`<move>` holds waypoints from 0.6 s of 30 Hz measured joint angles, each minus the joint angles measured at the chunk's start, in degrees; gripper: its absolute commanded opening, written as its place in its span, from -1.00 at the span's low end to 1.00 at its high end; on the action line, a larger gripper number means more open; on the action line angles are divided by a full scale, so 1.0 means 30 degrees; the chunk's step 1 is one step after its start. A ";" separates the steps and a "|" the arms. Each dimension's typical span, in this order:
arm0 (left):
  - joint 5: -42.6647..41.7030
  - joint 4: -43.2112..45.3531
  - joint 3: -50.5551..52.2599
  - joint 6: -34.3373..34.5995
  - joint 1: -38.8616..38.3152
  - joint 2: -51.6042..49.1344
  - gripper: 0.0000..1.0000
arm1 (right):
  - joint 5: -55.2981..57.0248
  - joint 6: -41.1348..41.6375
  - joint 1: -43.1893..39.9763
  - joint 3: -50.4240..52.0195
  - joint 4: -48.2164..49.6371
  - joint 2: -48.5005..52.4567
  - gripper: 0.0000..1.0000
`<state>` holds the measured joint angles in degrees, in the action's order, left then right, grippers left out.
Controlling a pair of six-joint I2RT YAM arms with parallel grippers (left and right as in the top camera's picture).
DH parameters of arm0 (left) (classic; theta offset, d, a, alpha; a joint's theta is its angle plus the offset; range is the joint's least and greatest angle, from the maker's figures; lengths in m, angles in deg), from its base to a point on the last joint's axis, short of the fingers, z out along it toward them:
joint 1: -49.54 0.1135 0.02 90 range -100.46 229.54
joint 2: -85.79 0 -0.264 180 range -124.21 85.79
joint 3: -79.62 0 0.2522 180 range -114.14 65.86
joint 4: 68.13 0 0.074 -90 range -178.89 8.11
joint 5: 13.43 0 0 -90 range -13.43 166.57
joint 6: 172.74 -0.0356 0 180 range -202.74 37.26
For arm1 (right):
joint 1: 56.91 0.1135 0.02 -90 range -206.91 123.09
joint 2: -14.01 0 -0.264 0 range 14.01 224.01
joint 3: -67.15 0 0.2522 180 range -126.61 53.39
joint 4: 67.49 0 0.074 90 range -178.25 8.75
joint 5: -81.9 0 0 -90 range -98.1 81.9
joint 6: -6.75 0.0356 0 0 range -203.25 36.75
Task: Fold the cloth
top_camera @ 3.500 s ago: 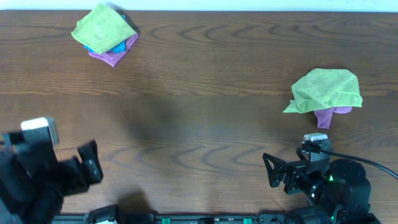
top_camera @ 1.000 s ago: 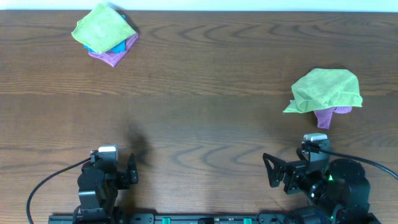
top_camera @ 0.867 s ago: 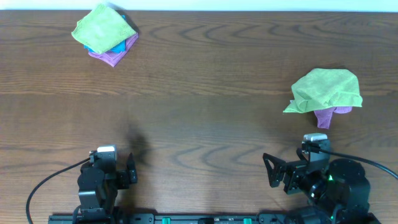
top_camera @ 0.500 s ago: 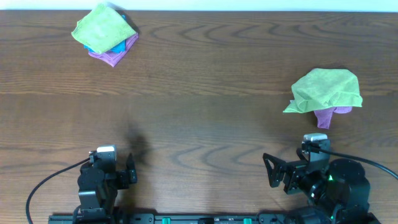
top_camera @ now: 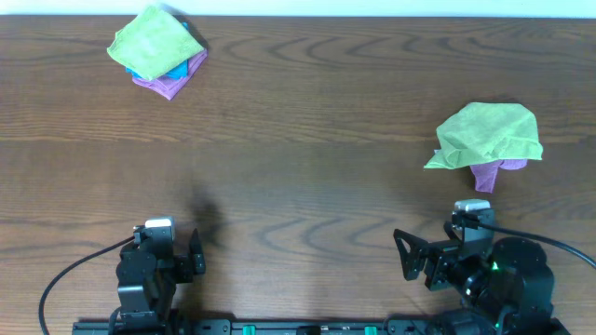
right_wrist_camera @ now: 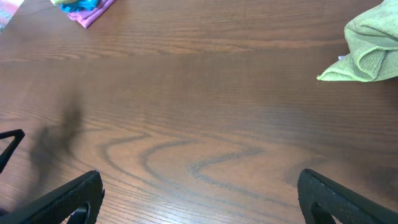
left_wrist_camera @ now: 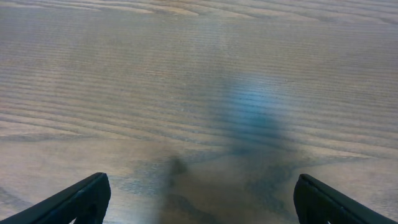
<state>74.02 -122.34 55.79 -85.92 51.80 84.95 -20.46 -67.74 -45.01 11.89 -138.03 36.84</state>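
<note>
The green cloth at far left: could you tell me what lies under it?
A blue cloth and a purple cloth peek out beneath the green cloth; their remainders are hidden.

- The overhead view looks straight down on the table (top_camera: 307, 186) from high above, with the table's far edge along the top of the frame.
- The left wrist view sits low and close to the tabletop. The left gripper (left_wrist_camera: 199, 193) tips frame blurred wood grain.
- The right wrist view sits higher and looks diagonally across the table between the right gripper (right_wrist_camera: 199, 186) tips. With the overhead view it shares the rumpled green cloth (right_wrist_camera: 367, 46) on the table's right and the stack of cloths (right_wrist_camera: 84, 9) at its far left.
</note>
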 measured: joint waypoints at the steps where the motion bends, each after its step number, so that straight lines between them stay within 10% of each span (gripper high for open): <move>1: 0.0000 0.0000 0.0000 0.0000 0.0000 0.0000 0.90 | 0.0007 -0.0015 0.0000 0.0000 -0.0204 -0.0007 0.99; 18: 0.0000 0.0000 0.0007 0.0007 0.0000 0.0000 0.90 | 0.1909 -0.3912 -0.0976 0.5326 0.2936 -0.4146 0.98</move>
<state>74.02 -122.34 55.81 -85.90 51.80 84.95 -14.73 -79.48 -47.94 27.87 -129.22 24.40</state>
